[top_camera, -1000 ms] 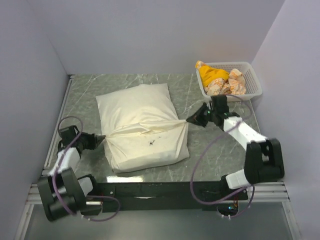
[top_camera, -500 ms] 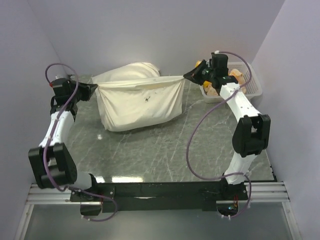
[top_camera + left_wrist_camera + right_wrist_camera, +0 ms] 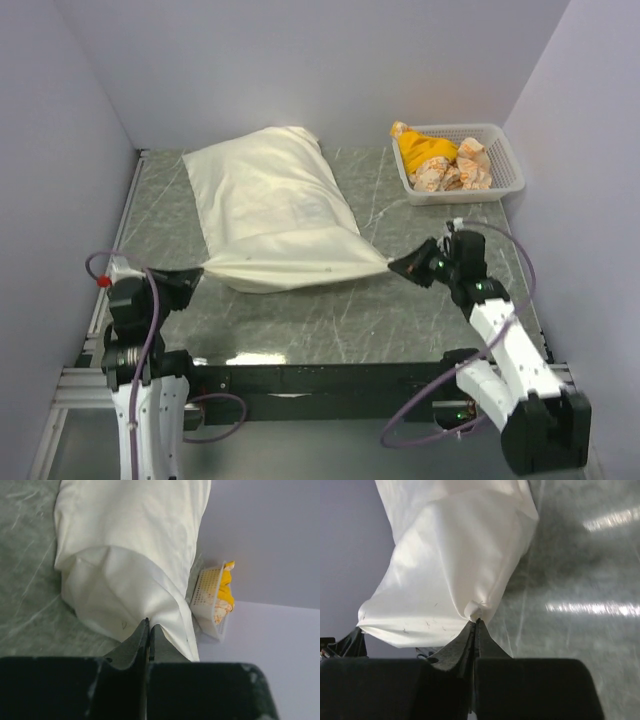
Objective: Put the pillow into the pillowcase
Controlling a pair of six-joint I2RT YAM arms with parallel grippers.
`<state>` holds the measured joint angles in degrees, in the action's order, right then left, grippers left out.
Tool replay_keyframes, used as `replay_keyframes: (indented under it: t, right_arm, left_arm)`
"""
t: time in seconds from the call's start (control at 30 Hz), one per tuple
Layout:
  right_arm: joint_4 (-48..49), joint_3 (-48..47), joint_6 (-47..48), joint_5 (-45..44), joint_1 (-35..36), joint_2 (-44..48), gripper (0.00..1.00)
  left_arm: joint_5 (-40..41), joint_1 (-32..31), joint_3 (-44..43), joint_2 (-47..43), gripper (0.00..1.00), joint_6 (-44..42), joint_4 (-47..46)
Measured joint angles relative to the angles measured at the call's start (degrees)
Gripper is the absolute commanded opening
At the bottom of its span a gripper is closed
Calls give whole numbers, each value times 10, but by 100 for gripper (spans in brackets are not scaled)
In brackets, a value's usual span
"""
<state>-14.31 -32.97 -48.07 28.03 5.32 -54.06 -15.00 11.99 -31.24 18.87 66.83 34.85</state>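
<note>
large limp cream-white fabric pillowcase lies on the grey-green marbled tabletop. it is bulged plump, running from the 11 o'clock corner by the back wall down toward table centre. the pillow itself is not separately visible; cannot tell how far in it sits. the near hem of the sack is drawn taut into a straight line with a pinched corner at each end.

left gripper, black, at 8 o'clock of the table: jaws pressed together on the left corner of the hem. left wrist view shows cloth caught at the fingertips.

right gripper, black, at 4 o'clock: jaws closed tight on the right corner. right wrist view shows a small nub of fabric nipped between the tips.

white plastic lattice basket at 1 o'clock, well apart from the sack. it holds a yellow cloth and crumpled orange-and-white pieces.

pale lilac walls enclose the table at back and both sides.
</note>
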Motion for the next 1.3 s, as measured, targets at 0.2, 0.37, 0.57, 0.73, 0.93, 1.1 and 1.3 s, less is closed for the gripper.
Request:
replay_keyframes:
  t: [0.2, 0.37, 0.57, 0.73, 0.93, 1.1, 1.3]
  right_arm:
    - [-132, 68, 33, -54, -79, 215, 41]
    - [-231, 52, 63, -109, -110, 313, 59]
    - [-239, 26, 71, -93, -102, 308, 60]
    - [-175, -8, 55, -147, 59, 165, 63]
    - [-73, 12, 15, -232, 216, 15, 64]
    - [-17, 76, -19, -282, 251, -49, 66]
    - [7, 139, -56, -327, 261, -11, 63]
  left_arm:
    - [50, -12, 4, -111, 83, -5, 151]
    - [89, -13, -9, -134, 93, -14, 210]
    - [107, -16, -95, -98, 63, -33, 196]
    - [104, -16, -48, -18, 51, -42, 95]
    - [121, -57, 69, 73, 58, -15, 29]
    - [191, -133, 76, 106, 61, 19, -6]
    - [269, -219, 79, 184, 67, 69, -48]
